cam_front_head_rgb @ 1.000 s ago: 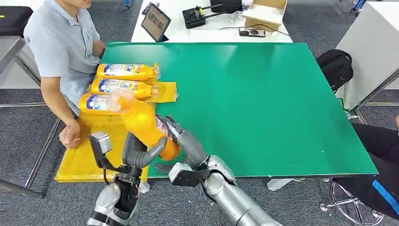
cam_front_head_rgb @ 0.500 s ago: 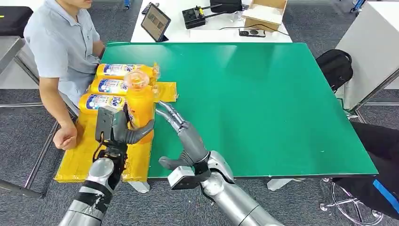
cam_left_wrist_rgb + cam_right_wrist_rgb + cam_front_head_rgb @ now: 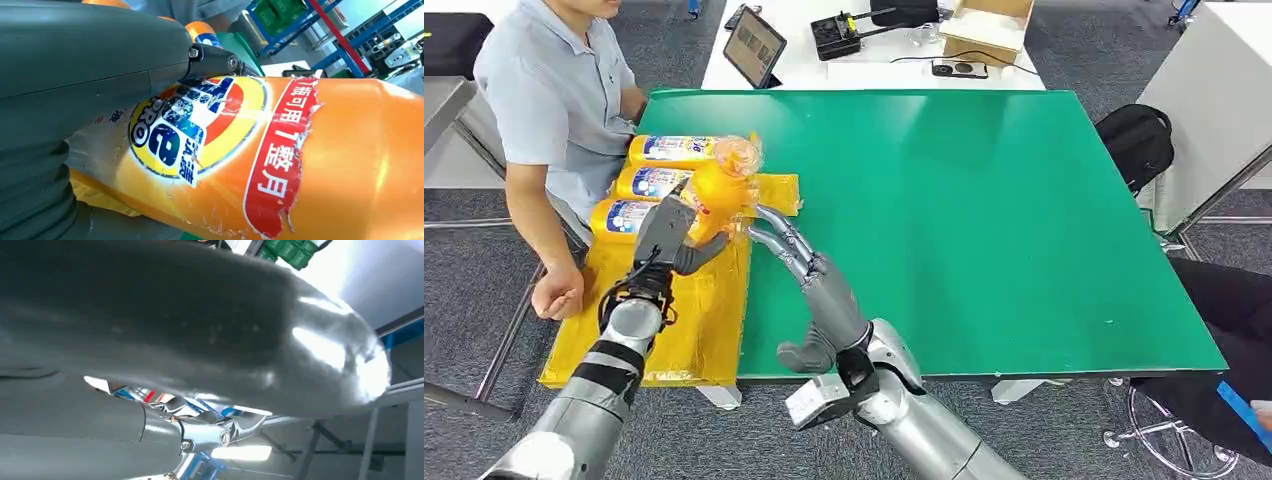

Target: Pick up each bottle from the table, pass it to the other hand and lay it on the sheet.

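My left hand [image 3: 672, 232]: grasping the orange plastic detergent bottle [image 3: 711, 192], thumb and fingers wrapped round its body; the wrist view shows its torn label pressed against my palm.
Held bottle: tilted, cap end up and toward the table's far side, in the left-centre of the head view, over the yellow sheet [image 3: 694, 320].
My right hand [image 3: 799, 262]: released, fingers spread and stretched toward the held bottle, tips just beside it, holding nothing.
Sheet: lies along the left edge of the green table top [image 3: 964, 210]; its near end reaches the table's front edge.
Bottles already lying: three orange bottles with blue-and-white labels [image 3: 669, 150] side by side across the sheet's far end, upper left of the frame.
Open room: bare sheet below my left hand; wide bare green surface over the centre and right of the frame.
Left border: a seated person's forearm [image 3: 549, 265] hangs just beside the sheet's outer edge.
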{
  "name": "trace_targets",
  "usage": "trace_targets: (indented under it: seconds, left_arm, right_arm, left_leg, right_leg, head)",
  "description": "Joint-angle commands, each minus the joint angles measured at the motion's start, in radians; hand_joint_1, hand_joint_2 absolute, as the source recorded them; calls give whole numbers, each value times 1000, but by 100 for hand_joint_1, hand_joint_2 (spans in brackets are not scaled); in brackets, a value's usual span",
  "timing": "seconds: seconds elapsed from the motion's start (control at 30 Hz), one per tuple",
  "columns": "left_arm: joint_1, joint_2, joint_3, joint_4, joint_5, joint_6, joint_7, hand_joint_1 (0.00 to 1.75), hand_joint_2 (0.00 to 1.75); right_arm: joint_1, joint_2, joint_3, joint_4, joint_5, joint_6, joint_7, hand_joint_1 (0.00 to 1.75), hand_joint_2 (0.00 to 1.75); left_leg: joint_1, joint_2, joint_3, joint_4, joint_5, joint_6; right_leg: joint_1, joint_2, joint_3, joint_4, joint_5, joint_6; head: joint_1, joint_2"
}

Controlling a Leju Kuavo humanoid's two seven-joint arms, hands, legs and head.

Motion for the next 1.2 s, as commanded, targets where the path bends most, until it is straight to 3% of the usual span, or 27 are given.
trace_targets:
  seconds: [0.03, 0.1, 0.2, 0.23, 0.57, 0.93, 1.2]
  left_arm:
    - [-79, 26, -13, 124, -28, 4, 15, 175, 175]
    - [-135, 77, -80, 235, -255, 22, 85, 175, 175]
    - [-183, 84, -81, 379, -405, 47, 99, 175, 175]
    - [-187, 84, -84, 398, -423, 40, 103, 175, 175]
    - [-133, 117, -77, 507, -547, -45, 159, 175, 175]
    - [-85, 124, -75, 532, -595, -50, 184, 175, 175]
    - [-79, 169, -76, 572, -633, -95, 152, 175, 175]
  right_arm:
    - [-16, -40, 42, -22, -3, 4, -34, 0, 0]
    - [17, -45, 68, -86, -13, 41, -34, 0, 0]
    - [61, -46, 61, -160, -38, 62, -34, 0, 0]
    - [70, -43, 54, -174, -51, 70, -34, 0, 175]
    - [130, -24, -10, -146, -63, 168, -34, 0, 175]
    - [128, -23, -10, -100, -78, 195, -34, 0, 175]
    - [113, -27, -26, -85, -100, 222, -34, 0, 175]
  left_leg:
    - [0, 0, 2, 0, 0, 1]
    - [0, -1, 4, 0, -1, 1]
    - [1, -1, 3, -1, 0, 0]
    - [1, -1, 5, -1, -1, 1]
    - [0, 1, 5, -1, -1, 1]
    - [0, 3, 7, -2, -1, 1]
    - [0, 5, 8, -3, -1, 1]
  right_leg:
    - [1, -1, 2, 0, 0, -2]
    - [1, -2, 4, 0, -1, -4]
    - [1, -2, 3, 0, -1, -3]
    - [2, -2, 5, 0, -2, -4]
    - [1, 0, 4, -1, -1, -3]
    - [1, 2, 5, -2, 0, -3]
    - [0, 4, 6, 0, 0, -2]
  head:
    - [0, 0]
    - [0, 0]
    - [0, 0]
    - [0, 0]
    - [0, 0]
    - [0, 0]
    - [0, 0]
